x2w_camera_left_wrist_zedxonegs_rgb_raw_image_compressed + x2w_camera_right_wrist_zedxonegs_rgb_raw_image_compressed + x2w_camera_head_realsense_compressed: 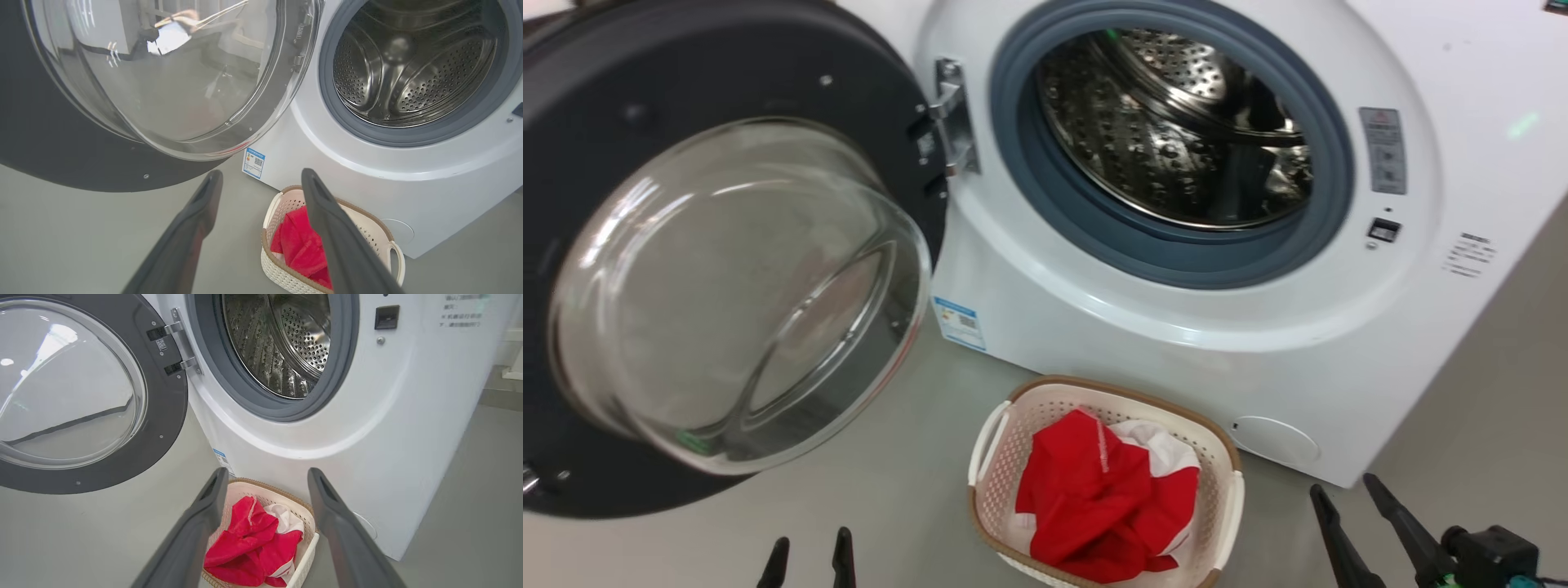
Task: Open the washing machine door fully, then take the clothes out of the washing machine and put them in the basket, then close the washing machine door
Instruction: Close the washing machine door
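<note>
Clothes (1107,498) are lodged in basket (1086,384), on the floor near washer (1176,327). Drum (1168,131) appears emptied. Door (727,73) is swung wide left. Left hand (813,536) and right hand (1343,483) are released, nothing held. Closing is judged due: door to be pushed rightward.

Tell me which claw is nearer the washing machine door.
Left. The left claw is close by the lower rim of the washing machine door; the right claw is beyond the basket.

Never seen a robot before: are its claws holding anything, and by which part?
Nothing. The left claw and right claw are both open and empty; the bright red fabric clothes lie in the cream-white plastic basket.
</note>
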You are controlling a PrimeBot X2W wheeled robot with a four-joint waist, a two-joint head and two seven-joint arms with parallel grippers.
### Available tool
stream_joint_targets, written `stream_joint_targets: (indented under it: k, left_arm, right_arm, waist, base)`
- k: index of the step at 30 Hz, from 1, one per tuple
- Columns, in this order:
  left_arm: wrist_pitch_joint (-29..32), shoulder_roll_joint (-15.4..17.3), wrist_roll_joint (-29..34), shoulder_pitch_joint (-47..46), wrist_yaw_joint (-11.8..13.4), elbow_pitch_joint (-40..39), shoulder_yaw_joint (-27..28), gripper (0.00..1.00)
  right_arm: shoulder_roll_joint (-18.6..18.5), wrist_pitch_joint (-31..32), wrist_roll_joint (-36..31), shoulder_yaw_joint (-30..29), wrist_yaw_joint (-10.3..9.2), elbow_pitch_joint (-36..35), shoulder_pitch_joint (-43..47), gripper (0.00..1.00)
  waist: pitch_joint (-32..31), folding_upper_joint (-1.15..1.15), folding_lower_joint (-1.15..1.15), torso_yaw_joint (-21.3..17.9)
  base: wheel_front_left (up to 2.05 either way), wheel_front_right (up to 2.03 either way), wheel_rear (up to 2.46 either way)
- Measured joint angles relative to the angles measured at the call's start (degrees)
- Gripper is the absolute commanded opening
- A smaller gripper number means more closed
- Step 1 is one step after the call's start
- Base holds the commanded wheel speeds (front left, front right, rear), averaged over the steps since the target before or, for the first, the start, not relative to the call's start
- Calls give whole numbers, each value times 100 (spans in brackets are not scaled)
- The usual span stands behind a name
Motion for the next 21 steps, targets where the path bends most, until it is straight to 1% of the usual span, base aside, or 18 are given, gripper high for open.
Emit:
stream_joint_targets:
  k: [6,10,15,16,17,18,19,20,21]
  left_arm:
    - [0,0,-207,131,246,-249,1,100]
    - [0,0,-233,174,293,-333,3,100]
    - [0,0,-252,204,296,-385,15,100]
    - [0,0,-283,204,296,-408,22,88]
    - [0,0,-319,204,293,-435,31,88]
    - [0,0,-366,203,287,-468,47,44]
    - [0,-1,-399,199,281,-498,71,3]
    - [0,-1,-441,187,259,-533,105,0]
    - [0,-1,-521,166,203,-586,159,0]
  right_arm:
    - [-119,0,54,266,0,109,-361,100]
    - [-144,0,69,318,0,165,-399,100]
    - [-153,0,98,368,0,191,-399,100]
    - [-152,0,98,368,0,192,-399,100]
    - [-151,0,98,368,0,191,-399,100]
    - [-148,0,98,367,0,192,-399,100]
    - [-140,0,98,360,0,192,-399,100]
    - [-126,0,98,349,0,191,-398,100]
    - [-110,0,98,334,0,190,-398,100]
  waist:
    - [48,0,0,264]
    - [66,0,0,293]
    - [44,0,0,284]
    - [41,0,0,281]
    - [40,0,0,277]
    - [38,0,0,274]
    - [37,0,0,270]
    - [36,0,0,266]
    - [34,0,0,261]
  base:
    - [0,0,0]
    - [0,0,0]
    - [0,0,0]
    - [0,0,0]
    - [0,0,0]
    - [0,0,0]
    - [0,0,0]
    - [0,0,0]
    - [0,0,0]
